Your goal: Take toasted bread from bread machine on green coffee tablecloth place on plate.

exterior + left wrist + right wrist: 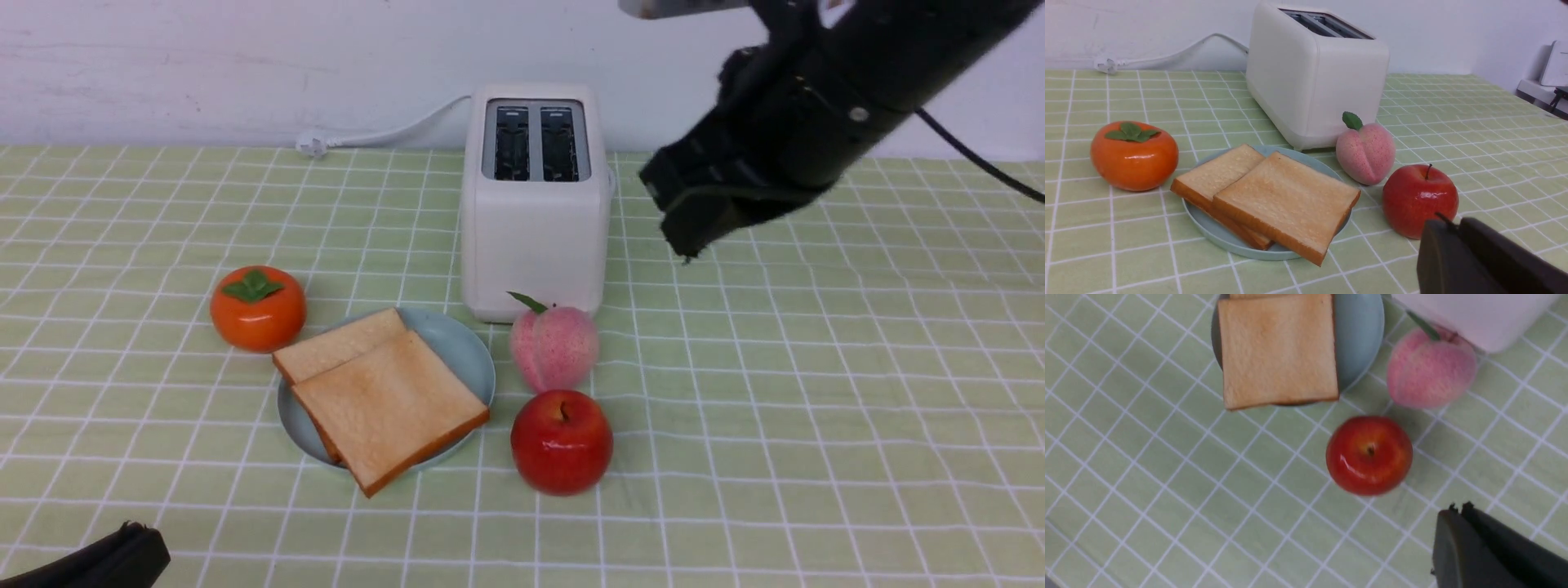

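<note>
Both toast slices (388, 400) lie flat on the plate (465, 347), overlapping; the near slice rests on the far one and overhangs the plate's near rim; toaster (531, 237) stands just behind on the cloth (816, 408), both slots empty, cord (392, 131) trailing far left; persimmon (258, 309) left of the plate; peach (555, 347) and apple (562, 441) right of it, peach close to the toaster's front; right gripper (686, 237) raised right of the toaster, pincer closed, empty; left gripper (1447, 222) low at the near-left corner, pincer pressed together, holding nothing.
</note>
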You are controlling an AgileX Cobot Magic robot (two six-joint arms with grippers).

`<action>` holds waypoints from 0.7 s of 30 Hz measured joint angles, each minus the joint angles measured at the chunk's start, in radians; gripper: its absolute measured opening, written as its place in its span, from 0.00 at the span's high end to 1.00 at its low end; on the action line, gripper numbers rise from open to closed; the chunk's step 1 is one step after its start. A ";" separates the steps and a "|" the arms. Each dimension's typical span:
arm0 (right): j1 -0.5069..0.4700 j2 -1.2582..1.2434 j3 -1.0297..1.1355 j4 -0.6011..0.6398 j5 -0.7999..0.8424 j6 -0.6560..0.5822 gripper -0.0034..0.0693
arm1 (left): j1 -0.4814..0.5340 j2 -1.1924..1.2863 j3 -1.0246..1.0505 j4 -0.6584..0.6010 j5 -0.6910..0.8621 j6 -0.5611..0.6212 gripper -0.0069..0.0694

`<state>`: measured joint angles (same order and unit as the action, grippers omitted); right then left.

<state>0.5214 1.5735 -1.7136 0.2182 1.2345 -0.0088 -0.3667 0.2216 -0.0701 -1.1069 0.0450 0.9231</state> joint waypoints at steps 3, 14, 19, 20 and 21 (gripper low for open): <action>0.002 -0.141 0.191 0.002 -0.036 0.038 0.96 | 0.000 0.000 0.000 -0.003 -0.004 0.000 0.85; 0.003 -0.514 0.644 0.025 -0.134 0.064 0.95 | 0.000 0.000 0.000 -0.004 -0.004 0.000 0.83; 0.003 -0.589 0.680 0.026 -0.057 0.067 0.95 | 0.000 0.000 0.000 -0.008 -0.004 0.000 0.83; 0.003 -0.595 0.680 0.026 -0.040 0.067 0.95 | 0.000 0.000 0.000 -0.008 -0.004 0.000 0.82; 0.003 -0.596 0.681 0.026 -0.037 0.067 0.95 | 0.000 0.000 0.000 -0.008 -0.004 0.000 0.82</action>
<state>0.5243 0.9770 -1.0325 0.2439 1.1975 0.0586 -0.3667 0.2216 -0.0701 -1.1144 0.0409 0.9231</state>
